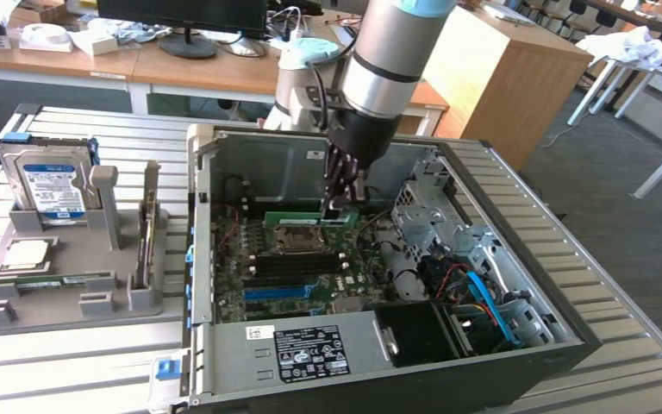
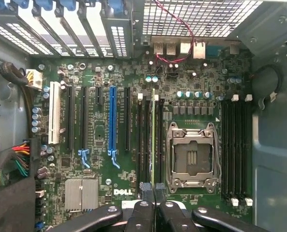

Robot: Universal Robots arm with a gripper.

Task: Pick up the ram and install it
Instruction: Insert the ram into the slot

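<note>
While the arm reaches down into the open computer case (image 1: 503,379), gripper (image 1: 337,209): fingers pinched nearly together on the ram's upper edge, toward one end.
ram (image 1: 299,220): green stick standing on edge at the memory slots, centre of the exterior frame.
Seating: cannot tell whether it is pressed home.
Wrist view: ram (image 2: 153,140) seen edge-on as a thin line between black slots (image 2: 139,145), beside the open processor socket (image 2: 192,154); gripper (image 2: 153,192) clamped over it.
Exterior view: grey tray (image 1: 66,309) at the exterior view's left, carrying a hard drive (image 1: 53,185), a silver chip (image 1: 27,253) and a second green stick (image 1: 49,280) standing on edge.
</note>
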